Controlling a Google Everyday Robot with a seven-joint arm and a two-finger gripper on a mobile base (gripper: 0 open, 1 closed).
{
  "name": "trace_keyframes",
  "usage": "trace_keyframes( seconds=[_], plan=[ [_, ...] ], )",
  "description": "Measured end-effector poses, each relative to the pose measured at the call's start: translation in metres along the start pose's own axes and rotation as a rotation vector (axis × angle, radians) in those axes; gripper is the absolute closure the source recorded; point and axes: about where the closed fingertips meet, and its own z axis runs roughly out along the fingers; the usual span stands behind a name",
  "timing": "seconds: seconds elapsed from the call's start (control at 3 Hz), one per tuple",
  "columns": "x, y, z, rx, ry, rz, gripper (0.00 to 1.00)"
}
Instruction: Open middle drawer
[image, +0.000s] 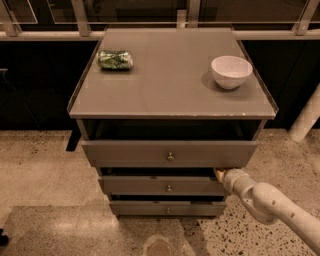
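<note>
The middle drawer (165, 186) is the second of three grey-taupe fronts, with a small round knob (168, 188) at its centre. It stands out a little beyond the bottom drawer (166, 208). The top drawer (169, 153) stands out further and overhangs it. My gripper (219, 173) sits at the upper right corner of the middle drawer's front, tucked under the top drawer's lower edge. My white arm (270, 205) comes in from the lower right.
On the cabinet top (170, 85) lie a green can (115, 59) at the back left and a white bowl (231, 71) at the right. A white post (306, 117) stands to the right. Speckled floor (40, 170) surrounds the cabinet.
</note>
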Motion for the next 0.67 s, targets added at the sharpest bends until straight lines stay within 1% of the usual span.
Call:
trace_keyframes(
  seconds=[0.33, 0.67],
  plan=[
    [0.022, 0.002, 0.014, 0.018, 0.103, 0.058, 1.0],
    [0.032, 0.002, 0.018, 0.03, 0.155, 0.082, 1.0]
  ],
)
